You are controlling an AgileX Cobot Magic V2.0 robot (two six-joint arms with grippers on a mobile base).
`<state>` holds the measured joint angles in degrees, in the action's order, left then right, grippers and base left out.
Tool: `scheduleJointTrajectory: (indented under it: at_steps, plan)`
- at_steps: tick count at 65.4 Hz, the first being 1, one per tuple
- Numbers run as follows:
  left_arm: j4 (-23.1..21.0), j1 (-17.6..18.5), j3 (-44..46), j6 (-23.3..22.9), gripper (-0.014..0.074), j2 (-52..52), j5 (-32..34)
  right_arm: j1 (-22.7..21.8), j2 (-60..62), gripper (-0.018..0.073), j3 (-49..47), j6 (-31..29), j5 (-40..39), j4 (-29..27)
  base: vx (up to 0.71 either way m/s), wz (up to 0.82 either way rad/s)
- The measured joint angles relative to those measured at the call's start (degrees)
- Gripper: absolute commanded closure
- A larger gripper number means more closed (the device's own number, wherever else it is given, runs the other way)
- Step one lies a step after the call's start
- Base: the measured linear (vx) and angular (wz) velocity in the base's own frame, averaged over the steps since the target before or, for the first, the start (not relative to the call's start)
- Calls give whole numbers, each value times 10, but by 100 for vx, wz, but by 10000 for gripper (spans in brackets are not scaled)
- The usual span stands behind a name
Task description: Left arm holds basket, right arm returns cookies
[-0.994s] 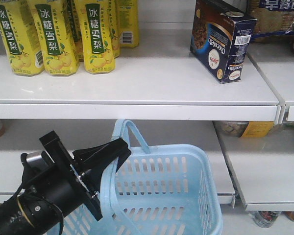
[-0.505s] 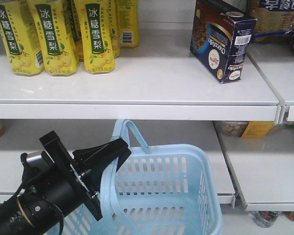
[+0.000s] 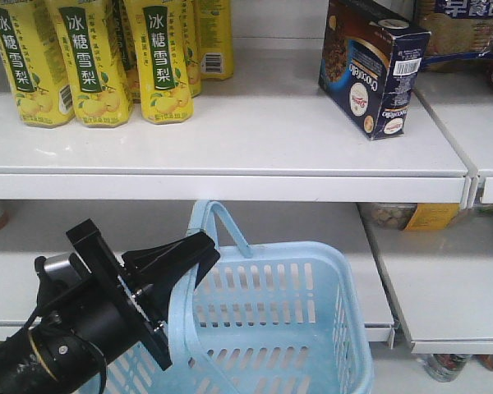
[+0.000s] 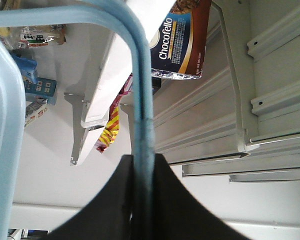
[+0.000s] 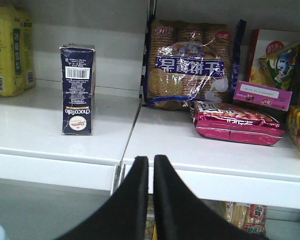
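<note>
The light blue basket (image 3: pixel 279 246) hangs in front of the lower shelf. My left gripper (image 3: pixel 201 250) is shut on one of its hoop handles (image 3: pixel 230 222). In the left wrist view the handle (image 4: pixel 140 100) runs straight between the black plates of the left gripper (image 4: pixel 143 165). The cookies (image 3: pixel 370 70), a dark navy box, stand upright on the upper shelf at the right, apart from both grippers. The right wrist view shows the cookies (image 5: pixel 78 90) at the far left. My right gripper (image 5: pixel 150 162) is shut with nothing in it, below the shelf's front edge.
Yellow bottles (image 3: pixel 90 61) fill the upper shelf's left end. A cracker bag (image 5: pixel 190 65), a pink packet (image 5: pixel 237 125) and other snacks sit on the neighbouring shelf, right of the cookies. The white shelf lip (image 3: pixel 230 185) juts out above the basket.
</note>
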<state>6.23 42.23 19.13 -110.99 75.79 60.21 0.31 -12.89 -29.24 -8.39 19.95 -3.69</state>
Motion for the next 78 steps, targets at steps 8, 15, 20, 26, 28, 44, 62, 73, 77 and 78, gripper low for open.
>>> scheduleJointTrajectory:
  at_steps: [8, 15, 20, 26, 28, 44, 62, 73, 77, 78]
  plan:
    - [0, 0, 0, 0, 596, 0, 0, 0, 0, 565, 0, 0, 1, 0, 0, 0]
    - [0, 0, 0, 0, 596, 0, 0, 0, 0, 565, 0, 0, 1, 0, 0, 0]
    - [0, 0, 0, 0, 596, -1, 0, 0, 0, 565, 0, 0, 1, 0, 0, 0]
    - [0, 0, 0, 0, 596, -1, 0, 0, 0, 565, 0, 0, 1, 0, 0, 0]
    - [0, 0, 0, 0, 596, -1, 0, 0, 0, 565, 0, 0, 1, 0, 0, 0]
    - [3, 0, 0, 0, 596, -24, -12, 0, 0, 565, 0, 0, 1, 0, 0, 0]
    - [2, -5, 1, 1, 596, -114, -119, 0, 0, 565, 0, 0, 1, 0, 0, 0]
    - [-3, -5, -3, 2, 596, -165, -218, 0, 0, 565, 0, 0, 1, 0, 0, 0]
    - [-4, -5, -12, 2, 596, -185, -232, 0, 0, 565, 0, 0, 1, 0, 0, 0]
    - [-4, -5, -18, 2, 596, -192, -235, 0, 0, 565, 0, 0, 1, 0, 0, 0]
